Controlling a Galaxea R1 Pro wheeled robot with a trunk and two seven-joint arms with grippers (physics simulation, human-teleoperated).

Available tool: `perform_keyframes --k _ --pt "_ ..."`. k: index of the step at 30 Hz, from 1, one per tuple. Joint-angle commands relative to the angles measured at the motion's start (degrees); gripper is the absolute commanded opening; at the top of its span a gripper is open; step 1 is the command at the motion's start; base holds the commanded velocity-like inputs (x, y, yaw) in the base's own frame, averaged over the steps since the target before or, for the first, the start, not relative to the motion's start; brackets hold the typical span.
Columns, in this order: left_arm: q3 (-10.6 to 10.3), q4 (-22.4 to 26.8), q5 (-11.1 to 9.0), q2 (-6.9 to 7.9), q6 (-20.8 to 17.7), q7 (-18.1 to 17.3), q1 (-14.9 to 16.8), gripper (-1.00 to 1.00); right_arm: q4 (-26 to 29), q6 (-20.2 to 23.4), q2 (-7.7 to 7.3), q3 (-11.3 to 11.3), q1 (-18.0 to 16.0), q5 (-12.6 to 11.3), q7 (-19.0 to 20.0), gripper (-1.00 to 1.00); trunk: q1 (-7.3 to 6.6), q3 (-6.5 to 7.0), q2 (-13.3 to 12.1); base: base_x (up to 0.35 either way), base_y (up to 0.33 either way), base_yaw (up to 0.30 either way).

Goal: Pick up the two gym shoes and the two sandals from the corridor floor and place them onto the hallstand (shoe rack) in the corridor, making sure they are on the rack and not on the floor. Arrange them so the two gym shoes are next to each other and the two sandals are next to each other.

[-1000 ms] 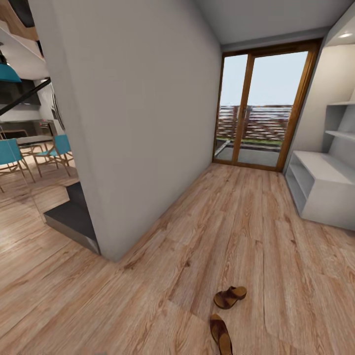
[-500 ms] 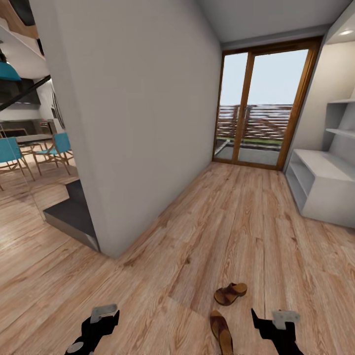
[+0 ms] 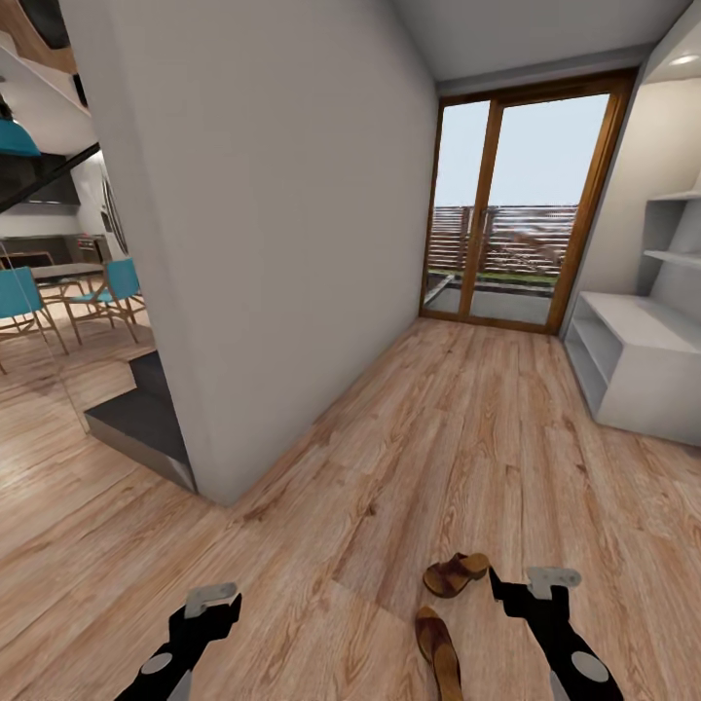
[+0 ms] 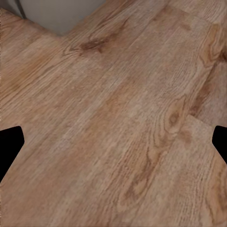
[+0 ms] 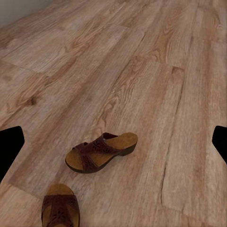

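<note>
Left gripper [image 3: 216, 606]: hung low over bare floor [image 3: 321, 545], fingers spread wide in its wrist view, nothing held.
Right gripper [image 3: 521, 589]: hung just beside the farther sandal [image 3: 455, 573], fingers spread wide in its wrist view, nothing held.
Sandals, count: two, both on the floor; the farther one lay across the planks, the nearer sandal [image 3: 439, 652] lay lengthways at the bottom edge of the head view, near its partner but apart from it.
Sneakers, count: none visible here.
Shoe rack [image 3: 638, 375], count: one, against the right wall, well apart from the sandals; bench top and shelves looked bare.
Risk, grasp: the open straps and low sole offered little to pinch, so a finger could probably shove the sandal along the smooth planks instead of catching it.
Risk, neighbour: reaching for the farther sandal could nudge the nearer one.
Risk, carry: a shallow pinch on a strap might let the sandal swing or drop on the way to the rack.
</note>
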State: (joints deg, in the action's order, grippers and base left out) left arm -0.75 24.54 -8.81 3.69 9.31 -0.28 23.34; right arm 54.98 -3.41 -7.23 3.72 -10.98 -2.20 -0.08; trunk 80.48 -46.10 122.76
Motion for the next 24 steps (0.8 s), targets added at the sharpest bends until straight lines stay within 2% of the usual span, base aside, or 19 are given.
perform_keyframes --k 1,3,16,24 --pt "-0.1 -0.1 -0.4 0.12 0.2 -0.1 0.0 1.0 0.0 -0.1 -0.02 0.0 -0.1 -0.2 0.0 1.0 -0.01 -0.05 0.0 0.0 0.0 0.0" --pt "0.0 -0.1 -0.4 0.3 0.3 -0.1 -0.1 1.0 -0.1 0.1 -0.04 0.0 -0.3 -0.2 0.2 1.0 -0.01 -0.05 0.0 0.0 0.0 0.0" --pt "0.0 0.5 -0.6 0.54 0.7 -0.5 -0.2 1.0 -11.0 0.1 0.02 -0.1 -0.5 -0.3 0.5 1.0 -0.01 -0.05 0.0 0.0 0.0 0.0" --pt "0.0 0.7 -0.6 0.53 0.7 -0.8 -0.1 1.0 -14.1 0.0 0.05 -0.1 -0.5 -0.3 0.5 1.0 1.75 -1.49 3.2 0.0 0.0 0.0"
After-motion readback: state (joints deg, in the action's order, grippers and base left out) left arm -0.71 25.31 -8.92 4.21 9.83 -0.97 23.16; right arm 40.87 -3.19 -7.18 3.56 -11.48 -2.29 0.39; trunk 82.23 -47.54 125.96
